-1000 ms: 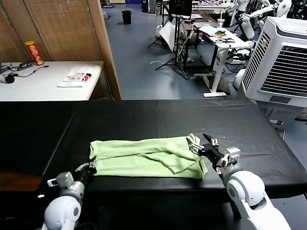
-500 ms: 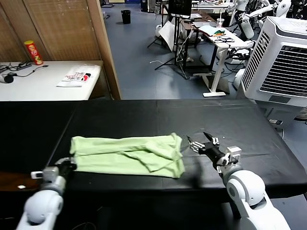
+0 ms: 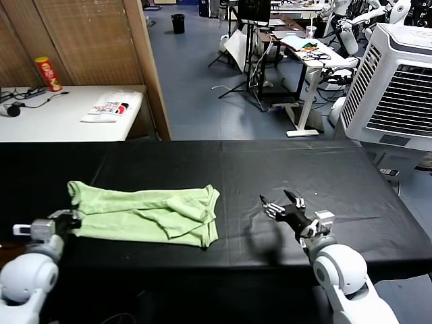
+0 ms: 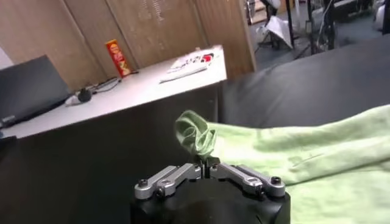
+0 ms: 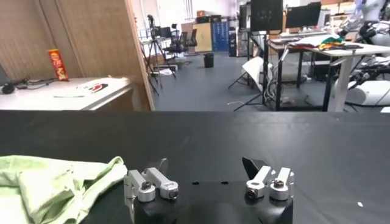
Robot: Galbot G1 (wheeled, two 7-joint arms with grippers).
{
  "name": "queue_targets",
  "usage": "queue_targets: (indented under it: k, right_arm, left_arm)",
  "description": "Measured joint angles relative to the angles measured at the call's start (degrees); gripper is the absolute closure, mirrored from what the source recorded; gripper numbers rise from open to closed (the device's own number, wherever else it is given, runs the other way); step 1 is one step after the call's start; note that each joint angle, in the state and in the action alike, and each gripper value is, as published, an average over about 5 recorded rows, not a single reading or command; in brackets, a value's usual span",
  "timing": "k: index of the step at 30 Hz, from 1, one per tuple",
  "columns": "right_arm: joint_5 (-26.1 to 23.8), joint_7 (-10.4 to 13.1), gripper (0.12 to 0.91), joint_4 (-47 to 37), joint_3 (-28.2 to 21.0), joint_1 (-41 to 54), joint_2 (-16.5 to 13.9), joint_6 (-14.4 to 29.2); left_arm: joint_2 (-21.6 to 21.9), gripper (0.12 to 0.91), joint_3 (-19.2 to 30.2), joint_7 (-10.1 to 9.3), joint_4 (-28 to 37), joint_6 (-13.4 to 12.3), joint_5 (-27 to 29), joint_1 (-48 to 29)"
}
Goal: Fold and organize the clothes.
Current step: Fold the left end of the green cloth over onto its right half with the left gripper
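While spread over most of the view, black table (image 3: pixel 324 169) carries just one task item. Shirt (image 3: pixel 145 212), pale green, lies flat on table's left half toward near edge, already doubled lengthwise into a long strip w/ a loose flap bunched at its right end; collar, buttons, print not visible. So first fold looks done, but edges uneven & strip not yet folded across into a compact stack — roughly halfway by judgement, w/ cross-folds, squaring and final placing left. Left end effector (image 3: pixel 69 217) sits at near-left corner of shirt, fingers together and clamped on a twisted bit of cloth, plain in left wrist view (image 4: pixel 196 135). Right end effector (image 3: pixel 280 205) hovers over bare table to the right, well apart from shirt's right end, fingers apart, holding nothing (image 5: pixel 210 182). Next probably needs left side to carry its held end over onto the bunched end.
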Motion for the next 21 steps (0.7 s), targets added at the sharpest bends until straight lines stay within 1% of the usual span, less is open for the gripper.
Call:
queue_targets:
  k: [4, 6, 8, 11, 14, 17, 21]
  right_arm:
    - [-0.71, -0.01, 0.227, 0.71, 0.96, -1.10, 0.57, 0.01]
    - [-0.94, -0.01, 0.227, 0.93, 1.50, -1.59, 0.69, 0.02]
    - [-1.10, -0.02, 0.227, 1.05, 2.01, -2.03, 0.75, 0.06]
    - [-1.28, -0.04, 0.227, 1.07, 2.53, -2.40, 0.85, 0.12]
    - [-1.51, -0.05, 0.227, 0.88, 2.66, -2.42, 1.16, 0.16]
    - [-1.77, -0.05, 0.227, 0.52, 2.44, -2.24, 1.59, 0.17]
    - [-2.07, -0.08, 0.227, -0.02, 1.99, -1.87, 2.06, 0.19]
  left_arm:
    - [-4.61, 0.876, 4.60, -3.36, -7.02, 4.60, -5.04, -1.61]
    - [-6.92, 0.876, 7.48, -4.72, -9.11, 6.11, -6.56, -2.78]
    - [-9.17, 0.876, 10.51, -5.89, -10.18, 7.03, -7.29, -4.05]
    - [-12.40, 0.876, 14.78, -7.08, -10.67, 7.77, -8.09, -5.84]
    - [-15.34, 0.876, 18.08, -7.66, -10.38, 8.08, -8.29, -7.36]
    - [-17.70, 0.876, 20.34, -7.86, -9.72, 8.16, -7.95, -8.31]
    - [-19.99, 0.876, 21.97, -8.16, -9.25, 8.22, -7.68, -8.61]
